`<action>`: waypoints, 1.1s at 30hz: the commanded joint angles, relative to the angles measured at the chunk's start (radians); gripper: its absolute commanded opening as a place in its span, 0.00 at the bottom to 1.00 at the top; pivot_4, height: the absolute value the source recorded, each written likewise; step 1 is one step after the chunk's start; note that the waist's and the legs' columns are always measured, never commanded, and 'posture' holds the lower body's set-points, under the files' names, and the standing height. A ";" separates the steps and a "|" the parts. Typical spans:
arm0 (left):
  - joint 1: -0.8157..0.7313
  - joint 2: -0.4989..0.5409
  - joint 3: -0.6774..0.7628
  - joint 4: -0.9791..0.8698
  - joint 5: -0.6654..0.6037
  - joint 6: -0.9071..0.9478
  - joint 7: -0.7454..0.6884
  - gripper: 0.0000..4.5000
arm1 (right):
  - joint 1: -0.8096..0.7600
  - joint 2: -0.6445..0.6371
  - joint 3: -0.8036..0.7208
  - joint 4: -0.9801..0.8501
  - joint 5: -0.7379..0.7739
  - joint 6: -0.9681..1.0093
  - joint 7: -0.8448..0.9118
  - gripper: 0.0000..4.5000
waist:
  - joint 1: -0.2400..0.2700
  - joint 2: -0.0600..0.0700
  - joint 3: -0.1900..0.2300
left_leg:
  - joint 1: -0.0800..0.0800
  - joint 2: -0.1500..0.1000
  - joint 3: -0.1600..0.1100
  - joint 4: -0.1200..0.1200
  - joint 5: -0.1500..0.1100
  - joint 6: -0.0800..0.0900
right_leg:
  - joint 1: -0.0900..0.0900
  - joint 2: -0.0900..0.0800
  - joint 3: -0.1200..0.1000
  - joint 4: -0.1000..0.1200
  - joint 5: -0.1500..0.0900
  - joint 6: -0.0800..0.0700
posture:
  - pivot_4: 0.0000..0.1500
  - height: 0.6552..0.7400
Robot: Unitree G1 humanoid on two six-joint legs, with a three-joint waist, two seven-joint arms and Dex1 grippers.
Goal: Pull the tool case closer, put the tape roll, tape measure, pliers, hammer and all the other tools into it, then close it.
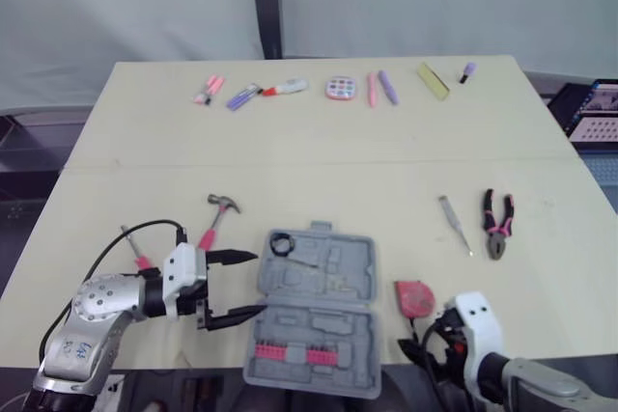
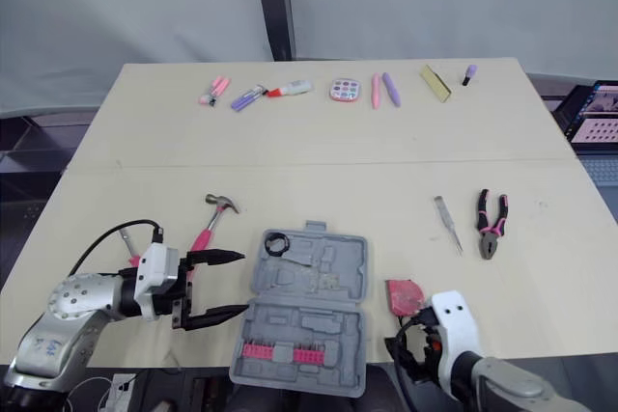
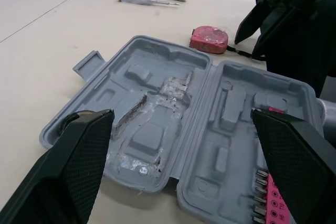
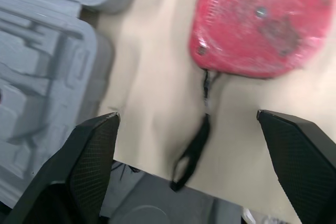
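Surface point(image 1: 338, 161): the risk is at its near edge. Tool case point(image 1: 314, 311) lies open, long axis running away from the robot, hinge crosswise, handle tab on the far side. Its bit-row half looks to overhang that edge, so a pull toward the robot or weight loaded there could tip it off.

Left gripper point(image 1: 246, 285) is spread, just left of the case. Right gripper point(image 4: 186, 115) is spread, just right of it.

Hammer point(image 1: 217, 219) lies far-left of the case, head pointing away.

Tape measure point(image 1: 415, 296) is just right of the case. Its strap hangs off the edge and may snag.

Tape roll point(image 1: 281, 243) sits in the case's far-left corner.
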 commanded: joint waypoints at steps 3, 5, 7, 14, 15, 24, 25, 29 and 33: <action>-0.009 0.017 -0.003 -0.028 -0.035 -0.011 -0.051 1.00 | 0.091 -0.186 -0.169 -0.002 0.102 -0.084 0.264 0.99 | 0.001 0.001 0.000 | 0.000 0.000 0.001 0.000 0.000 0.000 | 0.000 0.000 0.000 0.000 0.000 0.000 | 1.00 1.00; -0.009 0.030 -0.004 -0.031 -0.037 -0.016 -0.074 1.00 | 0.138 -0.278 -0.215 0.025 0.114 -0.163 0.395 0.99 | 0.001 0.001 0.000 | 0.000 0.001 0.001 0.000 0.000 0.000 | 0.002 0.000 -0.001 -0.001 0.000 0.000 | 1.00 1.00; -0.013 0.039 0.002 -0.025 -0.042 -0.017 -0.093 1.00 | 0.152 -0.354 -0.258 0.087 0.109 -0.253 0.513 0.99 | 0.001 0.000 0.000 | 0.000 0.001 0.002 0.000 0.000 0.000 | 0.004 0.001 -0.001 -0.002 0.000 0.000 | 1.00 1.00; -0.005 0.062 0.019 -0.014 -0.046 -0.043 -0.130 1.00 | 0.109 -0.527 -0.255 0.288 0.032 -0.508 0.766 0.99 | 0.002 0.000 0.001 | 0.000 0.003 0.004 0.000 0.000 0.001 | 0.005 0.002 -0.001 -0.005 0.000 0.000 | 1.00 1.00; -0.001 0.063 0.022 -0.016 -0.048 -0.045 -0.131 1.00 | 0.099 -0.540 -0.244 0.309 0.018 -0.533 0.780 0.99 | 0.003 0.000 0.001 | -0.001 0.002 0.004 0.000 0.000 0.001 | 0.005 0.002 -0.001 -0.005 0.000 0.000 | 1.00 1.00; 0.020 0.090 0.036 -0.020 -0.061 -0.073 -0.156 1.00 | -0.062 -0.597 -0.096 0.485 -0.080 -0.798 0.941 0.99 | 0.004 -0.001 0.001 | -0.002 0.002 0.004 0.002 0.000 0.001 | 0.004 0.001 -0.001 -0.005 0.000 0.000 | 1.00 1.00; 0.020 0.091 0.037 -0.020 -0.064 -0.074 -0.157 1.00 | -0.084 -0.600 -0.074 0.502 -0.088 -0.822 0.957 0.99 | 0.003 -0.001 0.001 | -0.002 0.002 0.004 0.002 0.000 0.001 | 0.004 0.001 -0.001 -0.005 0.000 0.000 | 1.00 1.00; 0.027 0.091 0.039 -0.010 -0.039 -0.106 -0.160 1.00 | -0.170 -0.587 0.026 0.573 -0.160 -0.941 0.979 0.99 | 0.004 -0.001 0.001 | -0.002 0.002 0.004 0.003 0.000 0.001 | 0.004 0.001 -0.002 -0.005 0.000 0.000 | 1.00 1.00; 0.042 0.083 0.044 -0.009 -0.047 -0.117 -0.158 1.00 | -0.317 -0.534 0.150 0.695 -0.229 -1.094 1.008 0.99 | 0.000 -0.001 0.002 | -0.002 0.003 0.004 0.003 0.000 0.001 | 0.004 0.001 -0.002 -0.005 0.000 0.000 | 1.00 1.00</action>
